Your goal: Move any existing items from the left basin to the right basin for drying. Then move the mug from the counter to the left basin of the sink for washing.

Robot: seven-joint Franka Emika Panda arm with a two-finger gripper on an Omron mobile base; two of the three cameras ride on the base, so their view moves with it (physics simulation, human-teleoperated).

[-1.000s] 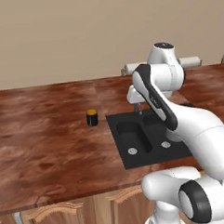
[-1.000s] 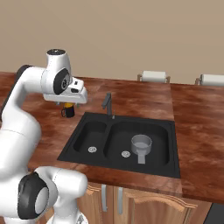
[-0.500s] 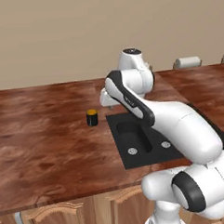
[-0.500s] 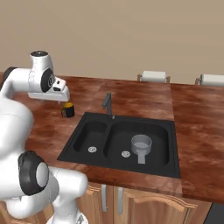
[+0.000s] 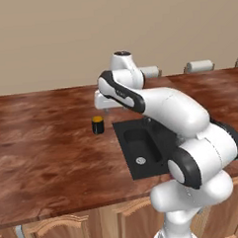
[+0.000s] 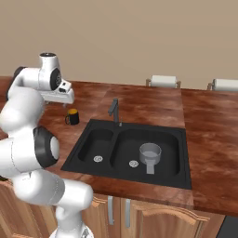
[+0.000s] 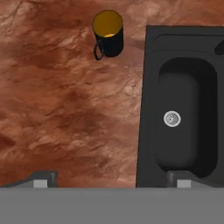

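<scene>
Table (image 5: 43,149) of reddish-brown wood grain spans all views, light cabinet doors below. Black sink (image 6: 135,174) sits mid-frame in the right base view; narrower left basin (image 6: 95,146) holds nothing but its round drain, wider right basin (image 6: 169,151) holds a grey metal cup (image 6: 150,153) with handle toward frame bottom. Thin dark faucet (image 6: 114,109) stands at the sink's back edge. Mug (image 7: 108,33), black with yellow inside, stands upright on the table at upper center of the hand view, apart from the sink. End effector (image 7: 109,177) released, fingers spread wide, grasping nothing, hovering above the table near the mug.
</scene>
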